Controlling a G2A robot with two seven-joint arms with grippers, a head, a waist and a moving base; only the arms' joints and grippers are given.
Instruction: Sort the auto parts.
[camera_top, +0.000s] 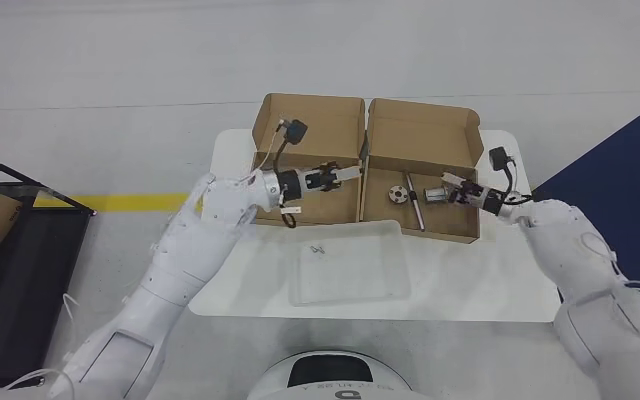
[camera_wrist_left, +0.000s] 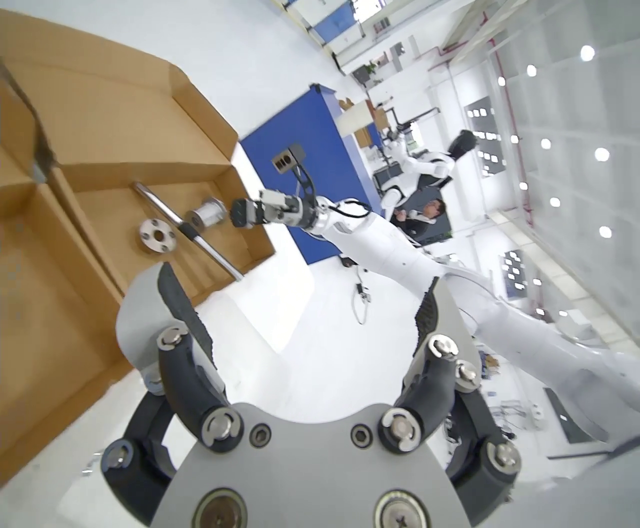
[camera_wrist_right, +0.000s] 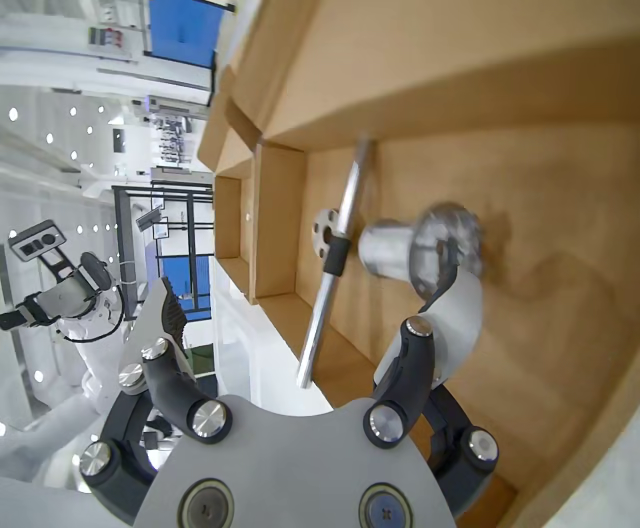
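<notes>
From the top view, two open cardboard boxes sit side by side along the far edge of the tabletop (camera_top: 480, 285). The left box (camera_top: 300, 120) is toward the far-left corner and the right box (camera_top: 425, 128) toward the far-right. My left claw (camera_top: 352, 174) hangs over the left box, close to the wall it shares with its neighbour. My right claw (camera_top: 452, 188) is inside the right box, right at the flanged metal cylinder (camera_top: 435, 192). A metal rod (camera_top: 415, 205) and a round flange disc (camera_top: 399, 193) lie just beside it. A clear plastic tray (camera_top: 350, 275) rests nearer the front edge.

In the left wrist view, the left claw (camera_wrist_left: 300, 290) is spread wide with nothing between its pads. Well beyond it, the right claw (camera_wrist_left: 241, 212) sits against the cylinder (camera_wrist_left: 206, 214), with the rod (camera_wrist_left: 200, 237) and disc (camera_wrist_left: 158, 236) alongside.

In the right wrist view, the right claw (camera_wrist_right: 315, 295) is released and its fingers are far apart. One finger (camera_wrist_right: 460, 310) touches the cylinder's (camera_wrist_right: 390, 250) flange; the other stands well clear. The cylinder lies on its side on the box floor (camera_wrist_right: 550, 210). The rod (camera_wrist_right: 350, 195) lies between the cylinder and the disc (camera_wrist_right: 320, 227).
</notes>
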